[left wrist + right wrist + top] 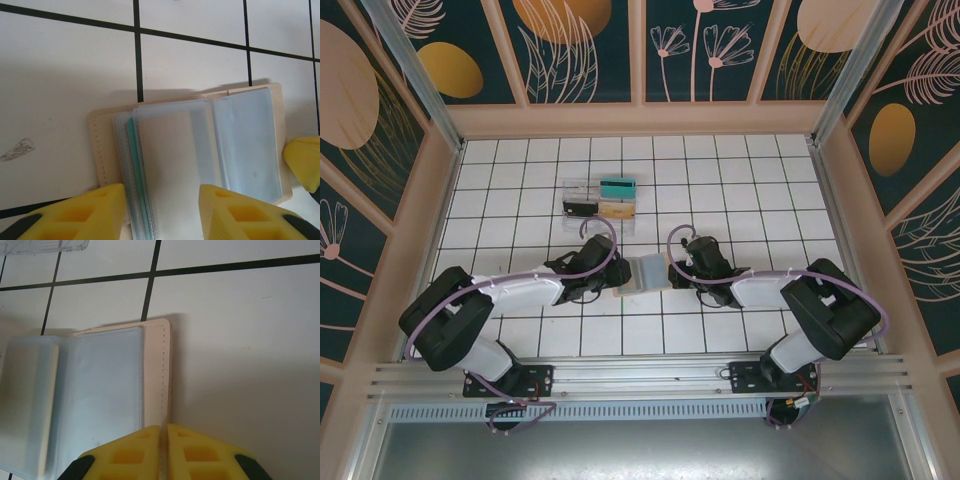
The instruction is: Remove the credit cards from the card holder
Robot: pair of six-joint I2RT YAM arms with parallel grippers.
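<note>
The card holder [642, 272] lies open on the tiled floor between my two grippers, grey-blue pockets up [245, 140] [105, 390]. A teal credit card's edge [132, 150] peeks from the left stack of sleeves, and a tan card [165, 155] fills the top sleeve. My left gripper [161, 192] [613, 278] stands open, its yellow fingers astride that sleeve stack. The right gripper [163, 429] [672, 272] is shut on the holder's stitched tan right rim [156, 370]. One of its yellow fingers [302, 160] shows at the holder's right edge.
A clear plastic tray [602, 198] stands just behind the holder, with a teal card [618, 186], a black card [580, 208] and a tan card [617, 209] in it. Its corner [45, 245] shows at the top left of the right wrist view. Patterned walls enclose the floor.
</note>
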